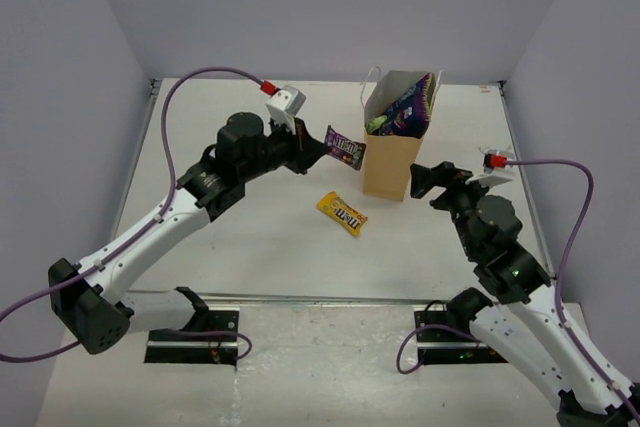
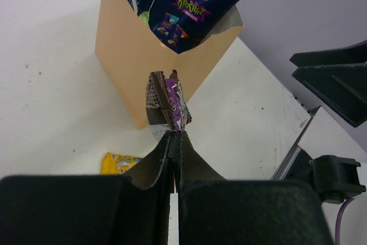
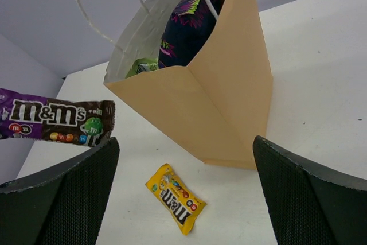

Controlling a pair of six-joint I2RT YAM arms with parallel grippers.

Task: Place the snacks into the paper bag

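The paper bag is standing upright, mouth open, holding the large purple chip bag and small green packet. The left gripper is pinching the dark purple candy bar by one end. The bar's long axis is pointing at the bag's left wall, below the rim, so the mouth is lying up and rightward. The right gripper is hanging wide open, empty, beside the bag. The yellow M&M's pack is lying loose in front.

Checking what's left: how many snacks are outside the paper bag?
2: a purple M&M's pack held by the left gripper beside the paper bag, and a yellow M&M's pack lying on the table in front. None seems hidden.
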